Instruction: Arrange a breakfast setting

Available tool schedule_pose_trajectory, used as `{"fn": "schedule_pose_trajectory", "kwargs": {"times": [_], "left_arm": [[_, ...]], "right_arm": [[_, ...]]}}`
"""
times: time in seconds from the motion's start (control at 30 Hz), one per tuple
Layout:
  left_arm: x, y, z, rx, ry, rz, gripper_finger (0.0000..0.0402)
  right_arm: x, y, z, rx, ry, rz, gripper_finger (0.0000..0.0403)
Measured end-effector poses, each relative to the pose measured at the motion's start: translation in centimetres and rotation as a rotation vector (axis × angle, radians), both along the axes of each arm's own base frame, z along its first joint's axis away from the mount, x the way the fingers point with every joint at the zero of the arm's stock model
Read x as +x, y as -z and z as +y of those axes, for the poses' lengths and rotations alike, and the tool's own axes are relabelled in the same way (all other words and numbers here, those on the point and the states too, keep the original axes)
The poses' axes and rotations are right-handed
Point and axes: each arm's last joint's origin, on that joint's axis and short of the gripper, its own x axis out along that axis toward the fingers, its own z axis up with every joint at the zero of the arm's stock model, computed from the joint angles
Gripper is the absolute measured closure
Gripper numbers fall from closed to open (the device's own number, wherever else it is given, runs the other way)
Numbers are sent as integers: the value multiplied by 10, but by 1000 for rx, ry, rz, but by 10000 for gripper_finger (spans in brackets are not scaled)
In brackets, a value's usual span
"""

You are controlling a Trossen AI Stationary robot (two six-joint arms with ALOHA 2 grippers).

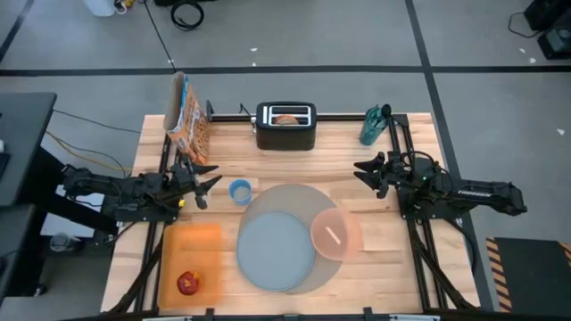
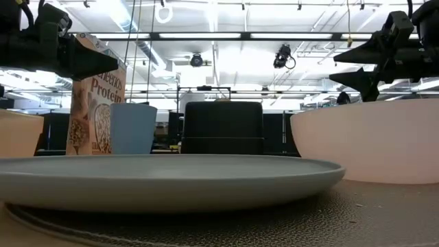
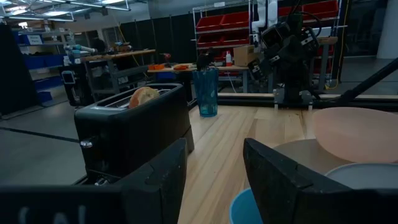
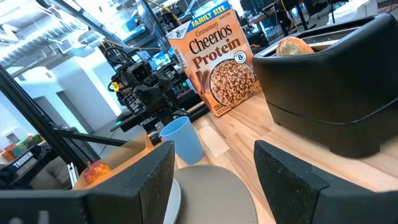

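The round grey mat (image 1: 290,201) lies at the table's middle. The blue-grey plate (image 1: 276,251) rests on its near left part. The translucent pink bowl (image 1: 335,234) sits on the mat's right edge. The small blue cup (image 1: 239,191) stands left of the mat. The bagel (image 1: 286,119) sticks out of the black toaster (image 1: 285,127). The red apple (image 1: 187,283) lies on the orange board (image 1: 188,260). My left gripper (image 1: 207,177) is open beside the cup, above the table. My right gripper (image 1: 366,174) is open, right of the mat.
A cereal box (image 1: 186,116) stands at the far left and a teal tumbler (image 1: 374,125) at the far right. The arm frames run along both table sides. Bare wood lies between the toaster and the mat.
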Motion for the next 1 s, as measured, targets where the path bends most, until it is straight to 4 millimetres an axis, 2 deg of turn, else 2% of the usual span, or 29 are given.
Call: {"fn": "schedule_pose_trajectory", "kwargs": {"times": [0.87,1.0], "left_arm": [[0,0,0,8,-1,2,235],[-1,-6,0,50,-2,-40,235]], "right_arm": [[0,0,0,0,0,0,175],[0,0,0,0,0,0,175]]}}
